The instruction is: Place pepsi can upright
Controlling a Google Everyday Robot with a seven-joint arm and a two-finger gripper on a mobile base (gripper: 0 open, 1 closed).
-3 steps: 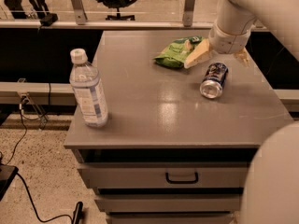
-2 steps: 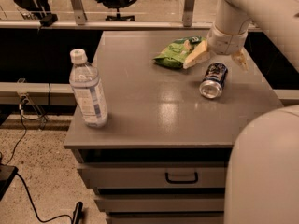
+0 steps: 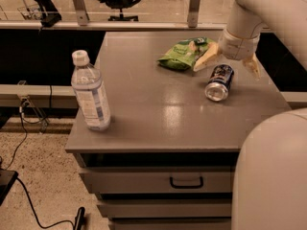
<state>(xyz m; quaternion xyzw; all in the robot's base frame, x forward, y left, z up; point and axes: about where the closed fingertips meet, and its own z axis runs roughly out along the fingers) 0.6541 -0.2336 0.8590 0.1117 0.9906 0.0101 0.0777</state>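
The gripper [image 3: 227, 69] hovers over the far end of the pepsi can [image 3: 218, 83], fingers spread wide to straddle it. The can lies on its side on the counter [image 3: 158, 114] beside a green snack bag [image 3: 181, 55], not yet upright, so it likely needs grasping first.

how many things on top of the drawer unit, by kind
pepsi can: 1, lying on its side
water bottle: 1, upright
snack bag: 1, green
total: 3
end effector: not counted, open, poised at the can's far end
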